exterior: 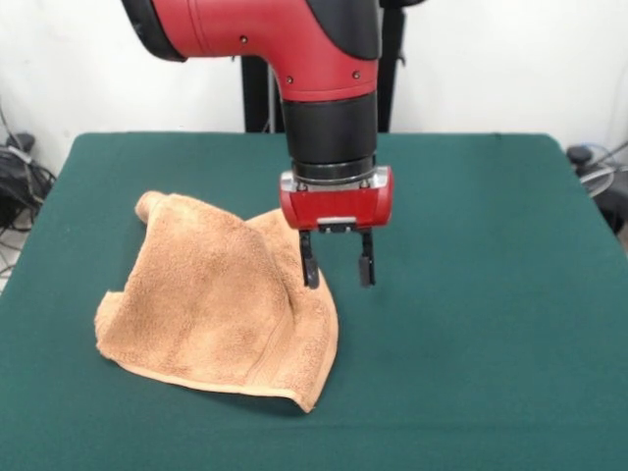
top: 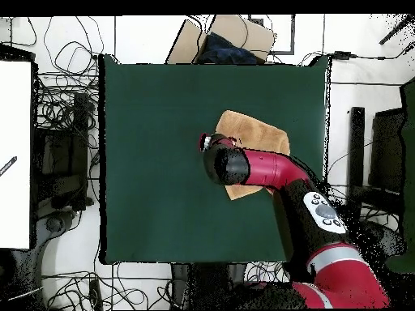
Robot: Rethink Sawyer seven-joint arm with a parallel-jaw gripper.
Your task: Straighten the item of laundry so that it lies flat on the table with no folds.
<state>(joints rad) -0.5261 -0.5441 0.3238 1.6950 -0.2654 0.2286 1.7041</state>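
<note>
The orange-tan terry towel (exterior: 221, 304) lies rumpled on the dark green table (exterior: 491, 294), left of centre in the front view, with a raised fold running through its middle and a stripe band along its near edge. My gripper (exterior: 339, 267) hangs just above the towel's right edge, its fingers (exterior: 310, 268) open and empty, one over the cloth and the other over bare table. In the overhead view the arm (top: 259, 170) covers much of the towel (top: 255, 134), and the gripper itself is hidden under the wrist.
The robot's pedestal (exterior: 257, 93) stands behind the table's far edge. Cables and dark equipment (top: 61, 162) lie on the floor around the table. A cardboard box (top: 223, 36) sits beyond one table edge in the overhead view.
</note>
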